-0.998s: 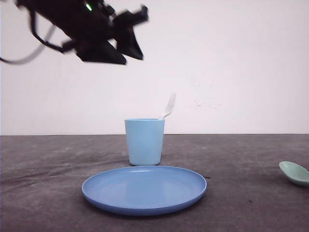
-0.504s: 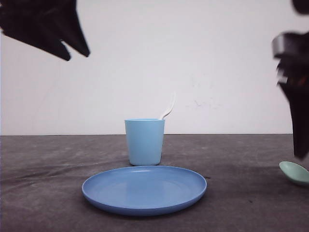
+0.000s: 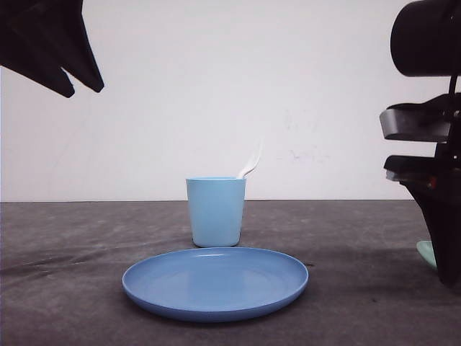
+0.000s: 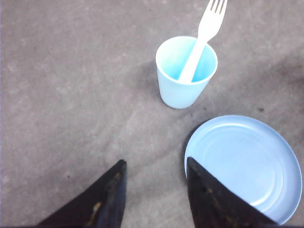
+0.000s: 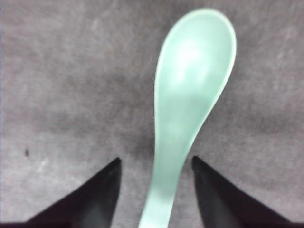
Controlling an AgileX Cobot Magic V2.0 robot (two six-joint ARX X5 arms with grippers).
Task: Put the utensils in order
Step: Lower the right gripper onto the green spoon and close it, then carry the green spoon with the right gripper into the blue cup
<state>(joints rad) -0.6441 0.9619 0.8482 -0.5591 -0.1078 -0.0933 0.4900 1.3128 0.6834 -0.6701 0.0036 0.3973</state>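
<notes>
The front view sits low, near table height, and faces forward across the grey table (image 3: 72,288) to a white wall. The left wrist view looks down from well above, past the left gripper (image 4: 154,190), with the cup (image 4: 186,76) and fork (image 4: 202,38) beyond the fingertips and the plate (image 4: 244,166) just to one side of them. The right wrist view looks down from very close, the right gripper (image 5: 154,190) straddling the handle of the spoon (image 5: 190,95), bowl ahead of the tips. Front and left wrist views share cup (image 3: 215,210), fork (image 3: 251,160) and plate (image 3: 215,282); front and right wrist share the spoon (image 3: 426,252)
</notes>
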